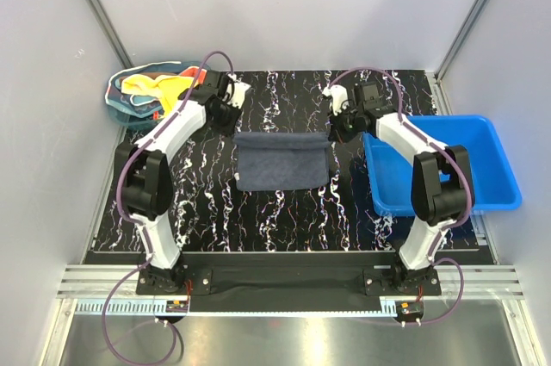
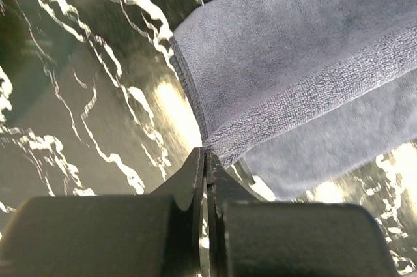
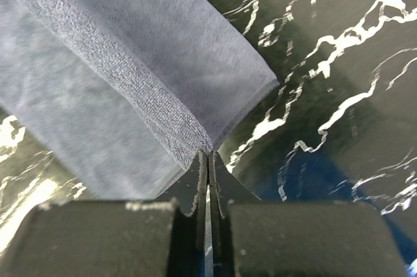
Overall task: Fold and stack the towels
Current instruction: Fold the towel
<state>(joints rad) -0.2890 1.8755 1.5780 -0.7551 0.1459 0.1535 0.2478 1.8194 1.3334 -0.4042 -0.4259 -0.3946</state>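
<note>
A dark grey-blue towel [image 1: 282, 160] lies on the black marbled mat between the arms, its far edge lifted and doubled over. My left gripper [image 1: 234, 121] is shut on the towel's far left corner; in the left wrist view the left gripper [image 2: 206, 153] pinches the corner of the towel [image 2: 293, 62] at its tips. My right gripper [image 1: 336, 128] is shut on the far right corner; in the right wrist view the right gripper [image 3: 208, 154] pinches the corner of the towel [image 3: 130, 75]. Yellow and orange-red towels [image 1: 155, 86] lie bunched in the basket.
A teal mesh-sided basket [image 1: 118, 99] sits at the far left, behind the left arm. A rigid blue plastic bin [image 1: 499, 168] stands at the right, close beside the right arm. The black marbled mat [image 1: 284, 220] covers the table, its near part bare.
</note>
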